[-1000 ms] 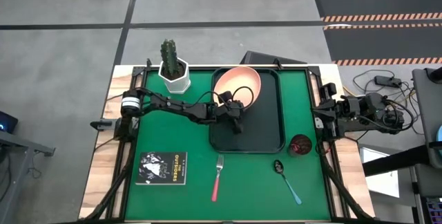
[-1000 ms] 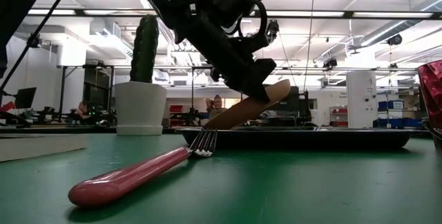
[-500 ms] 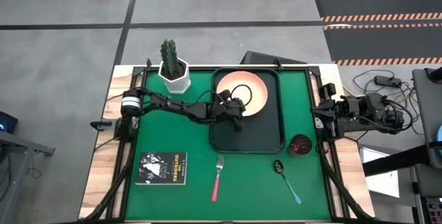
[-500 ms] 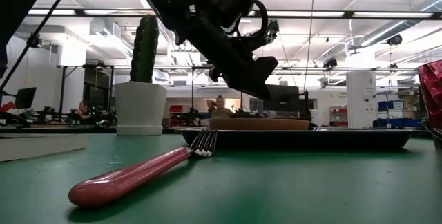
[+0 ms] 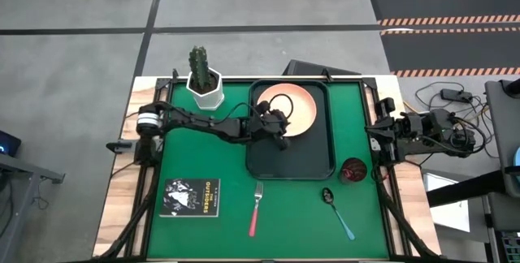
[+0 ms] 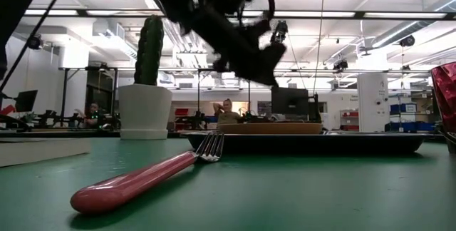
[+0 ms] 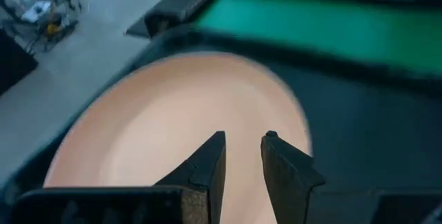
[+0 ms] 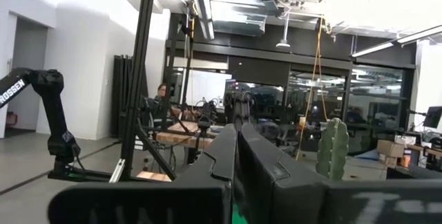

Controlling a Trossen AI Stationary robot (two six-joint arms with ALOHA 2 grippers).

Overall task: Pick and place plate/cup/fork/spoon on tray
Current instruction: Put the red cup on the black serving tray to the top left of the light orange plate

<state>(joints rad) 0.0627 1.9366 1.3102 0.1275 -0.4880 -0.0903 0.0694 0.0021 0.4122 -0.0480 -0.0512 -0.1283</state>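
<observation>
The peach-orange plate (image 5: 288,107) lies flat in the far part of the dark tray (image 5: 292,159). It also shows in the low view (image 6: 271,127) and the left wrist view (image 7: 173,127). My left gripper (image 5: 282,137) hangs above the plate's near-left rim, slightly open and empty, clear of the plate in the low view (image 6: 265,74). My right gripper (image 8: 238,144) is shut and empty at the table's right edge. The dark red cup (image 5: 354,170), the blue-handled spoon (image 5: 338,212) and the pink-handled fork (image 5: 256,208) lie on the green mat.
A white pot with a cactus (image 5: 205,80) stands at the far left, close to my left arm. A small black book (image 5: 192,197) lies near the front left. The near half of the tray is bare.
The plate, held tilted over the tray by my left gripper a second ago, has come down and now lies flat in the tray. My left gripper has let go of it and risen clear above it.
</observation>
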